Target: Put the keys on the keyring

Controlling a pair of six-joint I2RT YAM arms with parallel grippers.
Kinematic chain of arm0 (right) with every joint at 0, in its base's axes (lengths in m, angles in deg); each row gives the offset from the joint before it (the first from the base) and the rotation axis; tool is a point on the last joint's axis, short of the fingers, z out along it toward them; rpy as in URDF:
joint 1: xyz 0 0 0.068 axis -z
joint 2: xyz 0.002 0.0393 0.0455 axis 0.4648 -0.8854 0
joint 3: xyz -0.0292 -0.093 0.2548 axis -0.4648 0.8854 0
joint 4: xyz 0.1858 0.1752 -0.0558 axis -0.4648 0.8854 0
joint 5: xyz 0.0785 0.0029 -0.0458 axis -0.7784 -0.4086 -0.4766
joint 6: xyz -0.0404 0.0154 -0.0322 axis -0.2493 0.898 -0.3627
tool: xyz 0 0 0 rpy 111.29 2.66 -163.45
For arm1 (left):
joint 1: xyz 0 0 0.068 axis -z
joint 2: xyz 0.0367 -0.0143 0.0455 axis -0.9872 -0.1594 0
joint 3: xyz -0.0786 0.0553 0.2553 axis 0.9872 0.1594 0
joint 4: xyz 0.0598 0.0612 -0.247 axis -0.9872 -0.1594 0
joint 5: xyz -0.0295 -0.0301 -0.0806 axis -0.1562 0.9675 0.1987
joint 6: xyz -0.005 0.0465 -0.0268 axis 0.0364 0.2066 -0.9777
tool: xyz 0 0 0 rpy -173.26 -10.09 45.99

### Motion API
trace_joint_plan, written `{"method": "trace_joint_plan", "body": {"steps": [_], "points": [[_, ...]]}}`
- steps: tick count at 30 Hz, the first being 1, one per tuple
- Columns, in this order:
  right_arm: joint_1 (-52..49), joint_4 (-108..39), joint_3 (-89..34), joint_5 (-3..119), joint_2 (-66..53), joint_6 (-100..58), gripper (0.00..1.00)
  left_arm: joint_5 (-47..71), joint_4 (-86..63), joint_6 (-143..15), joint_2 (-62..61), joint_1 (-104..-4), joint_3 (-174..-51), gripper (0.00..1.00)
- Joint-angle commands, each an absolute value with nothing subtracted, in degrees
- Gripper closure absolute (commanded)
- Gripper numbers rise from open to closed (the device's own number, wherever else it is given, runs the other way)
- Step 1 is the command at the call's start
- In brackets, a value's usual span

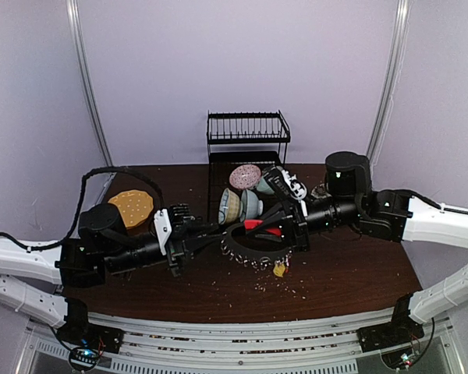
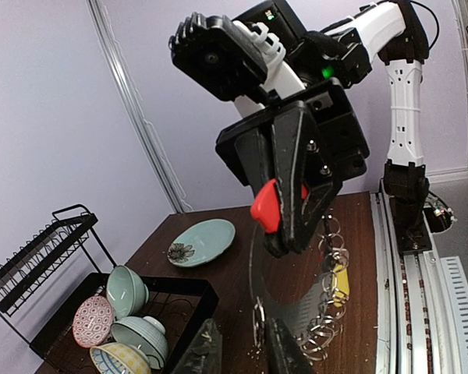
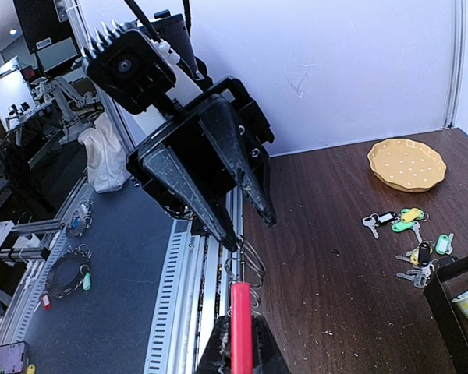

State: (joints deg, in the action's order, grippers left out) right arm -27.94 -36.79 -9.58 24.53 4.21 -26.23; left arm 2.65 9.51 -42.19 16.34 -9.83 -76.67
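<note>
My right gripper (image 1: 259, 228) is shut on the red sleeve (image 3: 242, 331) of the keyring (image 1: 249, 257) and holds the big ring above the table. Several small split rings (image 2: 327, 327) hang from its lower arc, along with one yellow-tagged key (image 1: 279, 270). My left gripper (image 1: 217, 234) is open at the ring's left side. In the left wrist view, one split ring (image 2: 258, 321) hangs between its fingers (image 2: 285, 351). Loose keys (image 3: 412, 234) with green, yellow and teal tags lie on the table near the yellow plate (image 3: 407, 164); the left arm hides them in the top view.
A black dish rack (image 1: 247, 140) with several bowls (image 1: 242, 204) stands at the back centre. A teal plate (image 2: 201, 241) lies on the table behind the right gripper. The yellow plate (image 1: 131, 206) is at the left. Crumbs dot the tabletop.
</note>
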Motion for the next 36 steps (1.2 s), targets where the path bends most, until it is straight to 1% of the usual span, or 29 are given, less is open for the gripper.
{"method": "trace_joint_plan", "body": {"steps": [1, 3, 5, 13, 19, 23, 28, 32, 36], "points": [[-28.26, -37.98, -11.00, 24.16, 4.44, -26.67, 1.00, 2.69, 9.12, -42.34, 16.74, -9.51, -76.00, 0.78], [-28.29, -37.93, -11.07, 24.07, 4.53, -26.60, 1.00, 2.68, 8.93, -42.49, 16.53, -9.51, -75.94, 0.79], [-28.28, -37.81, -11.06, 24.13, 4.68, -26.65, 1.00, 2.42, 8.94, -42.52, 16.40, -9.55, -75.91, 0.82], [-28.27, -37.71, -11.00, 24.07, 4.79, -26.55, 1.00, 1.65, 10.45, -42.29, 15.83, -9.55, -76.13, 0.84], [-28.26, -37.73, -11.02, 23.72, 4.72, -26.65, 1.00, 1.35, 10.31, -41.93, 14.72, -9.52, -77.05, 0.92], [-28.26, -37.54, -10.82, 23.64, 4.61, -26.74, 1.00, 1.53, 10.23, -41.73, 14.83, -9.54, -77.14, 1.00], [-28.23, -36.05, -10.21, 25.60, 5.12, -27.65, 1.00, -1.09, 8.48, -42.64, 16.32, -9.59, -76.52, 1.00], [-27.89, -31.69, -10.19, 28.72, 3.91, -28.25, 1.00, -6.58, 1.32, -43.68, 15.86, -9.53, -78.91, 1.00], [-26.59, -29.52, -9.73, 28.20, 2.70, -27.69, 1.00, -10.41, -5.62, -42.88, 15.26, -9.52, -80.55, 1.00]]}}
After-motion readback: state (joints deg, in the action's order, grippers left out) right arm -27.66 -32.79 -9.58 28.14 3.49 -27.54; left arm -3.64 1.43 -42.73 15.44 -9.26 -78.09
